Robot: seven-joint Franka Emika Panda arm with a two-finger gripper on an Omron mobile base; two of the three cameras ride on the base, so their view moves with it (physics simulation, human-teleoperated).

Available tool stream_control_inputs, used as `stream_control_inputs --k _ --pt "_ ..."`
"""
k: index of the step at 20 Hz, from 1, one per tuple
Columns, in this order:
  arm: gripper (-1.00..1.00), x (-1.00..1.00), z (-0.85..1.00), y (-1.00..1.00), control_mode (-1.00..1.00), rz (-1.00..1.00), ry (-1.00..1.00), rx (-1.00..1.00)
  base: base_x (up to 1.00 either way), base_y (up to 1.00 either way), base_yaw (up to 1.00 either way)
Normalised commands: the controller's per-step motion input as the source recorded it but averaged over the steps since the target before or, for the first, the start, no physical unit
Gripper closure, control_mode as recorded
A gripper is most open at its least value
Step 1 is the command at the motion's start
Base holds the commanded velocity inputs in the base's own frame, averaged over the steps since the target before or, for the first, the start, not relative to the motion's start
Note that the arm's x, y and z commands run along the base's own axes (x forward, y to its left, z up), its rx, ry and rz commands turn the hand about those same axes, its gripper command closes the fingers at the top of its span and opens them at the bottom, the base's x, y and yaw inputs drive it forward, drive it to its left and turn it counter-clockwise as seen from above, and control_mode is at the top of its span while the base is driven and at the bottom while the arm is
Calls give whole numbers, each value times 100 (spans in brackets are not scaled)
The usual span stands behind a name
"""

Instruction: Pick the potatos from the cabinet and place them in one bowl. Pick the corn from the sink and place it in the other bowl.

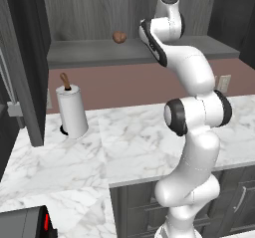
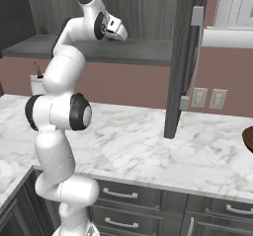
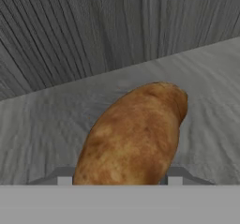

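No legible brand, label or writing appears on any surface.

The cabinet stands open, with a grey shelf and a wood-grain back wall. One rounder, reddish-brown potato lies on the shelf, well apart from the arm. The hand is raised to shelf level inside the cabinet. In the hand view an oblong, orange-brown potato lies on the shelf between the two fingers, which stand at either side of it and against its flanks. The hand is closed on this potato.

On the marble bench, a paper towel roll stands upright on its holder. At the right edge of the right base view, part of the dark brown wooden bowl rests on the bench; its contents cannot be determined. Two wall outlets sit on the backsplash.
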Motion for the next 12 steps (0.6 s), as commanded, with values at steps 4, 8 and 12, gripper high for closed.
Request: stream_control_inputs --k 4,8,12 --pt "100 -93 0 14 -100 0 -7 0 0 0 0" --pt "100 -100 0 23 -100 0 -1 0 0 0 0" --pt "100 -99 9 22 -100 0 0 0 0 0 0"
